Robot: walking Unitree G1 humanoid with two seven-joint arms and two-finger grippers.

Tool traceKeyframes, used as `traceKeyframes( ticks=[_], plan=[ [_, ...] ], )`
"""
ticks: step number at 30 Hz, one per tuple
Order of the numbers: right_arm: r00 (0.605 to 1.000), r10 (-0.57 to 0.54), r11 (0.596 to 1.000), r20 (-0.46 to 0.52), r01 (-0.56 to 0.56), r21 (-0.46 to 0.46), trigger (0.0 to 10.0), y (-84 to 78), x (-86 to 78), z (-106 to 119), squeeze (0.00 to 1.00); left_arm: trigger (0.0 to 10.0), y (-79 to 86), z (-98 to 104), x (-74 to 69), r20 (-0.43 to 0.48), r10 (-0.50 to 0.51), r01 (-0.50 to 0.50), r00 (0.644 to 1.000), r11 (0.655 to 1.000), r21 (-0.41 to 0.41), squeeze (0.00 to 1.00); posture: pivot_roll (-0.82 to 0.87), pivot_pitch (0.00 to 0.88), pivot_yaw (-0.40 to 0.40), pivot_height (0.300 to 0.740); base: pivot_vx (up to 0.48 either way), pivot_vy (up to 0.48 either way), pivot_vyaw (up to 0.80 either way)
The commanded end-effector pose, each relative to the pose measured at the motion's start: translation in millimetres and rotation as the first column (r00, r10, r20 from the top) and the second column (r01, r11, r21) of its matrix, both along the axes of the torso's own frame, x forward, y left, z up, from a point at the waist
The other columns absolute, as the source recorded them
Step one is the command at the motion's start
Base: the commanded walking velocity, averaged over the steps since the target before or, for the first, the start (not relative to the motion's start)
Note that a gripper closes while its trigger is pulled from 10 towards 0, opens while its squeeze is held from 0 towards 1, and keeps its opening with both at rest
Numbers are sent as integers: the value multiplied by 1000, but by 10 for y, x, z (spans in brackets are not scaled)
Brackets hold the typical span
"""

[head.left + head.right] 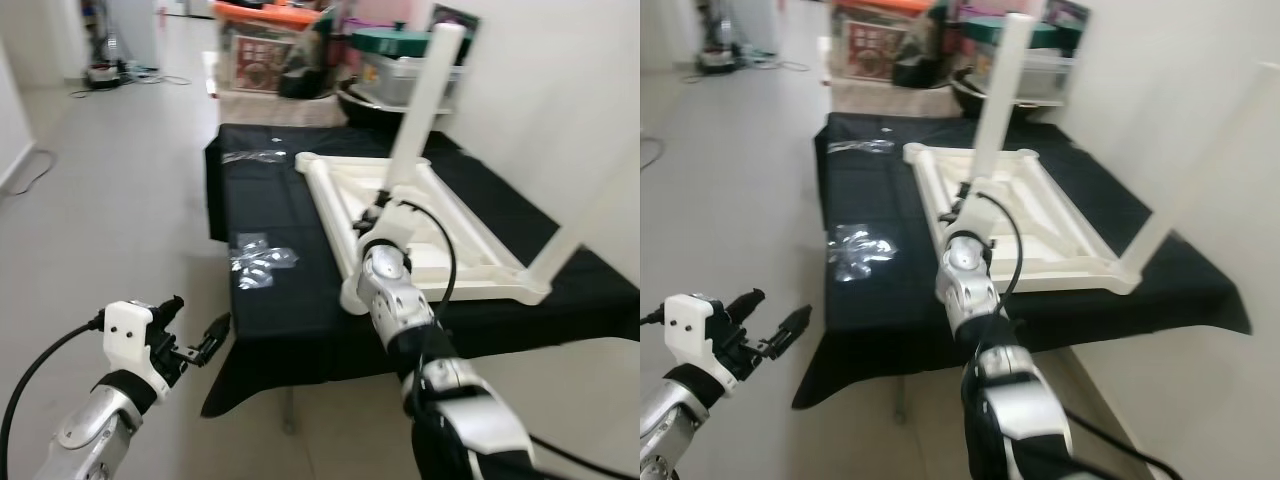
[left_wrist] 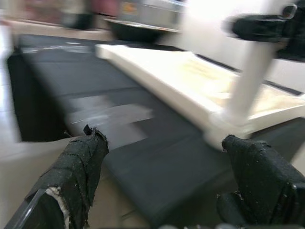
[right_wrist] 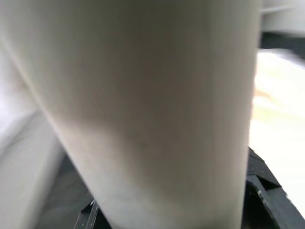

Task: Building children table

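Observation:
A white table top (image 1: 455, 262) lies upside down on a black-covered table (image 1: 270, 215). One white leg (image 1: 420, 100) rises from its near left corner, and my right gripper (image 1: 377, 213) is shut on it low down. That leg (image 3: 143, 105) is pressed close in the right wrist view, with black fingers (image 3: 259, 186) at its sides. A second white leg (image 1: 590, 215) stands at the near right corner. My left gripper (image 1: 196, 337) hangs open and holding nothing, low and left of the table's front edge. Its fingers (image 2: 78, 167) point toward the table.
Clear plastic bags (image 1: 258, 260) lie on the black cloth to the left of the table top, and another bag (image 1: 250, 155) lies farther back. Boxes and bins (image 1: 300, 50) crowd the far end. A white wall (image 1: 570, 90) runs along the right. Open floor (image 1: 110, 200) lies to the left.

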State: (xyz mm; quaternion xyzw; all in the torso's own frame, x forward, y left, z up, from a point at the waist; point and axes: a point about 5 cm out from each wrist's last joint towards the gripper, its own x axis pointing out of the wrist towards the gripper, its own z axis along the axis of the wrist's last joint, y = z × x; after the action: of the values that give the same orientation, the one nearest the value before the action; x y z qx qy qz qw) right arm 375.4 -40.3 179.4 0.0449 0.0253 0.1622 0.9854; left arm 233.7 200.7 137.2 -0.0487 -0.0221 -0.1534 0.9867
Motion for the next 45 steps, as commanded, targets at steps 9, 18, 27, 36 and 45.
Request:
traceKeyframes(
  ticks=[9,18,27,36,45],
  plan=[
    [820,561,826,114,-548,-131,10000,-38,19,326,0,10000,-32,-26,2,-12,-18,18,1000,1000,-13,0,149,0,-131,740,0,0,0],
    [876,475,876,87,-462,-139,0,-57,156,369,0,10000,-17,-26,9,-16,-18,18,1000,1000,-6,0,171,0,-141,740,0,0,0],
    [759,-605,794,-240,598,-109,0,-716,41,-418,0,10000,-13,-36,-25,-19,-7,7,1000,1000,0,0,187,0,-144,740,0,0,0],
    [941,-337,941,-34,338,9,10000,-577,-11,-184,1000,10000,-2,-52,-7,-23,-13,13,1000,1000,0,0,160,0,-132,740,0,0,0],
    [894,404,908,193,-418,38,10000,-270,46,384,0,10000,1,-59,28,-20,-15,15,1000,1000,-2,0,161,0,-141,740,0,0,0]
  ],
)
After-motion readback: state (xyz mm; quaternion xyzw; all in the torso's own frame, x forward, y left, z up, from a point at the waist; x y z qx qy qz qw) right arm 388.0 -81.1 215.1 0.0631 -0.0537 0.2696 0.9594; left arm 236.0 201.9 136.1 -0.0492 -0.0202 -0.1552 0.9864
